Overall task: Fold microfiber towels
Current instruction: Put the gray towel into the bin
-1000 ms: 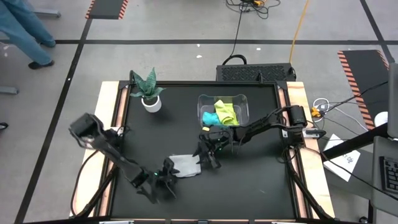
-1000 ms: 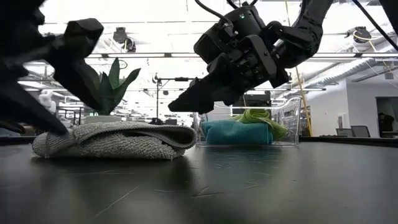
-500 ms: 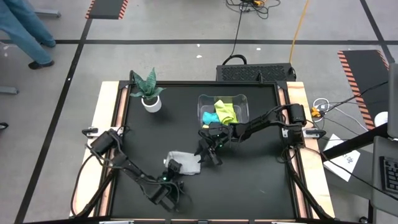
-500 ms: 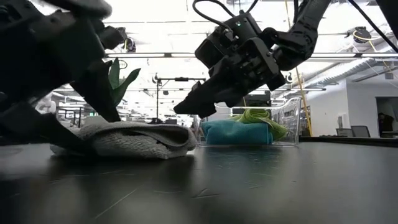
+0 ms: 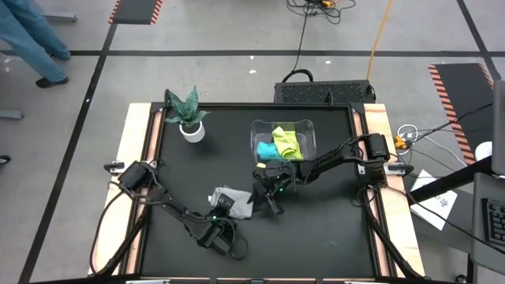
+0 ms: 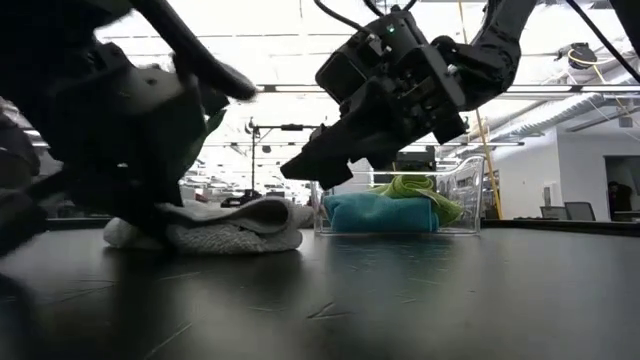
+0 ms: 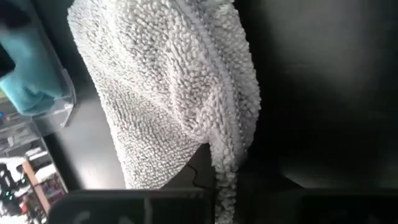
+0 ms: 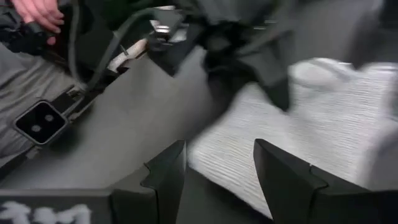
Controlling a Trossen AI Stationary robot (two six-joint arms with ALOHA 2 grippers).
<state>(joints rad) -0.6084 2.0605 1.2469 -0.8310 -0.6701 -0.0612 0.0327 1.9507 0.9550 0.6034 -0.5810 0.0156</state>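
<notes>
the left end effector [image 5: 223, 207] has slid in from the bench's front edge and pinched the near edge of the grey towel [image 5: 234, 203], mid-bench toward the front; the towel looks already folded. the right end effector [image 5: 264, 197] hovers spread beside it.

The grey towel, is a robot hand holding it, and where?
Yes. The left gripper pinches the grey towel by its hemmed edge. The right gripper is open, holding nothing.
</notes>
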